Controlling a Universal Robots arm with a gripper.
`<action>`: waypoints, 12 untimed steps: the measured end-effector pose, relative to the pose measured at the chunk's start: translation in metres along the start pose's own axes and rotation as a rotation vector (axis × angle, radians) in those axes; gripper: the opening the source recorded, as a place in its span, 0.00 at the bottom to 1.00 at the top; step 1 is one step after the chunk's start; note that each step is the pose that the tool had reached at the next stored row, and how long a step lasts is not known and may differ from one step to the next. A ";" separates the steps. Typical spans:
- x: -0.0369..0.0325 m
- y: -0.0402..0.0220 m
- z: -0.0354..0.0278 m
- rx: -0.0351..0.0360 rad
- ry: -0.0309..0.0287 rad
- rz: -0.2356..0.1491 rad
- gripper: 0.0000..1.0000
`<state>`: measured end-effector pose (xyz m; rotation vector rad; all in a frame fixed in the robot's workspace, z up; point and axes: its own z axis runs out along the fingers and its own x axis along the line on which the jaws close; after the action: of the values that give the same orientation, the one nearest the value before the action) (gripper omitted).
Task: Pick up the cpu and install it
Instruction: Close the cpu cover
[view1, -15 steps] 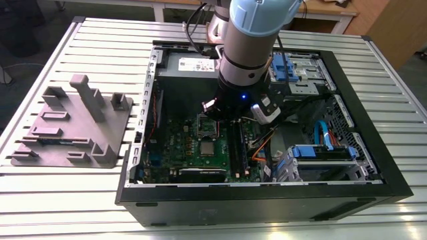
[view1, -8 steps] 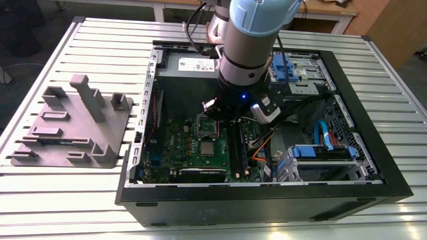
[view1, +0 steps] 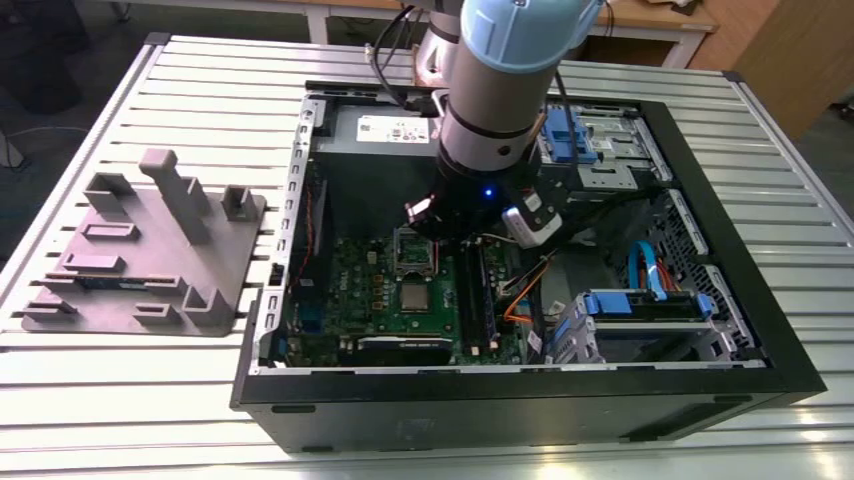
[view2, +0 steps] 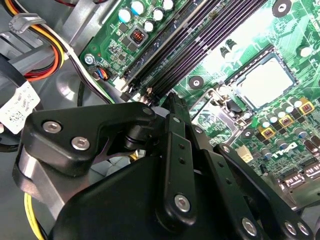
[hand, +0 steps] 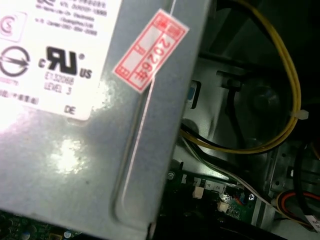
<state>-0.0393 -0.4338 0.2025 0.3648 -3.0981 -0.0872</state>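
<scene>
A small silver-grey square that looks like the cpu (view1: 416, 297) lies flat in the motherboard's socket, inside the open computer case (view1: 534, 395). In the second wrist view the same pale square (view2: 262, 80) sits in the socket's dark frame. The socket's metal cover (view1: 412, 250) stands tipped up behind it. My gripper (view1: 461, 235) hangs low inside the case, just behind the socket and by the end of the memory slots. Its black links (view2: 172, 100) point at the board near those slots. Nothing shows in its grasp.
A grey plastic tray (view1: 147, 260) with a green memory stick (view1: 114, 281) lies on the slatted table at the exterior view's left. The grey power supply (hand: 75, 100) with its white label is close to the wrist. Yellow cables (hand: 290, 100) and blue drive brackets (view1: 641, 305) crowd the case.
</scene>
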 end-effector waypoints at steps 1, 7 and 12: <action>-0.0003 0.0001 0.0000 -0.0001 0.0000 0.000 0.10; -0.0007 0.0006 -0.0035 -0.0036 -0.0009 0.000 0.10; -0.0045 -0.0002 -0.0057 -0.0036 -0.0009 0.000 0.10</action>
<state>-0.0347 -0.4333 0.2081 0.3652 -3.0983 -0.0930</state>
